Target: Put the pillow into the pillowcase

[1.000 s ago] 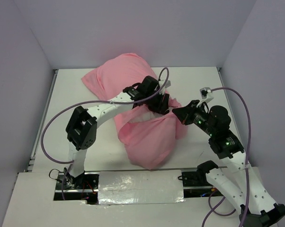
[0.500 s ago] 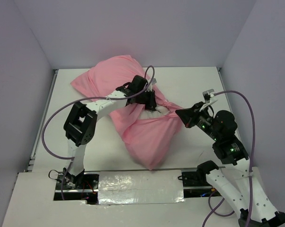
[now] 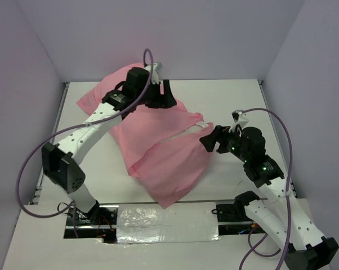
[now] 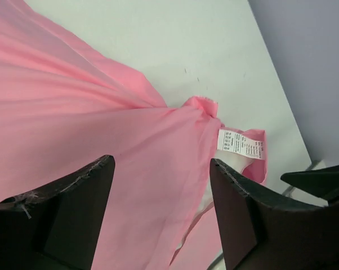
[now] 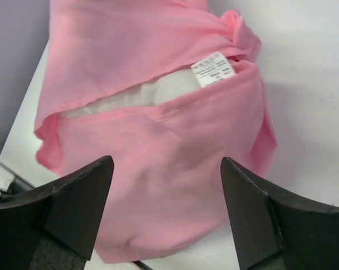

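Jaws both spread, empty, rumpled pink pillowcase (image 3: 169, 166) around white pillow (image 5: 152, 93), visible through slit

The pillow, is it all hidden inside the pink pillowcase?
No, a strip of the white pillow shows through the open gap in the pink pillowcase.

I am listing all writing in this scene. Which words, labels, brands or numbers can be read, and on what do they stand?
One text only: the white label at the opening of the pillowcase carries rows of small print, too blurred to read.
No other writing shows.
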Controlling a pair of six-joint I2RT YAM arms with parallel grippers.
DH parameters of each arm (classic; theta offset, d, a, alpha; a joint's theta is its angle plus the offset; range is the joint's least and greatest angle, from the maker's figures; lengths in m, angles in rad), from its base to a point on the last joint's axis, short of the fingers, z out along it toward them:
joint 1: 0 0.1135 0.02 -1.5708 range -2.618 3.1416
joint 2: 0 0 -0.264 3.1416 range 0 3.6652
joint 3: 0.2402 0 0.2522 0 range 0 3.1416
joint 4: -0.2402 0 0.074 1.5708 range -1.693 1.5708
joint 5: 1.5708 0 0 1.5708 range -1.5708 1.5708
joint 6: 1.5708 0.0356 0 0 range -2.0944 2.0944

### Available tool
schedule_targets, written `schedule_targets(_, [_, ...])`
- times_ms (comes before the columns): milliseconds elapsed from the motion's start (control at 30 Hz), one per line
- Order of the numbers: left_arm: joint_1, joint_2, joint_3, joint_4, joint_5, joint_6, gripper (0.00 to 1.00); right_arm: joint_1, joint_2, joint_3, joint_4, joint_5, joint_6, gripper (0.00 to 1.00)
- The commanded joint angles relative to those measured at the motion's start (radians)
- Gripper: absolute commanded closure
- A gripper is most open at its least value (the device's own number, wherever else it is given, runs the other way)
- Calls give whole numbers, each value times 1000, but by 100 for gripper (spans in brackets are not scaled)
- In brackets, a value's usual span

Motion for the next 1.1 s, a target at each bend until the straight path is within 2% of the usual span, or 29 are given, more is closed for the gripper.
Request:
schedule_targets(0, [8, -34, 15, -58, -71, 44, 19, -7, -79, 15, 2, 129, -15, 15])
schedule_targets(100, [7, -16, 12, -85, -62, 51, 18, -24, -64, 30, -27, 202, -7, 14])
schedule_targets(200, [5, 26, 48, -128, -50, 71, 14, -60, -34, 38, -16, 211, 5, 13])
schedule_targets(333, [-18, 99, 134, -160, -24, 108, 8, -142, 31, 33, 60, 155, 20, 11])
schedule_targets(433, [-39, 156, 180, -251, -50, 127, 6, -227, 130, 36, 88, 30, 63, 12])
schedule_targets(500, [-39, 170, 152, -289, -57, 124, 7, -286, 178, 13, 151, -59, 88, 14])
schedule_targets(600, [-21, 163, 61, -303, -91, 101, 20, -338, 243, -48, 287, -201, 138, 17])
schedule_targets(633, [0, 158, 33, -300, -94, 91, 31, -394, 256, -71, 309, -233, 149, 17])
schedule_targets(733, [47, 132, -92, -273, -87, 48, 46, -427, 304, -114, 335, -301, 163, 17])
schedule_targets(900, [94, 112, -224, -239, -96, 24, 54, -426, 416, -182, 508, -479, 188, 20])
schedule_targets(933, [114, 118, -232, -240, -97, 27, 62, -423, 433, -194, 536, -505, 191, 21])
schedule_targets(1067, [145, 124, -261, -219, -91, 21, 67, -317, 500, -179, 680, -586, 188, 21])
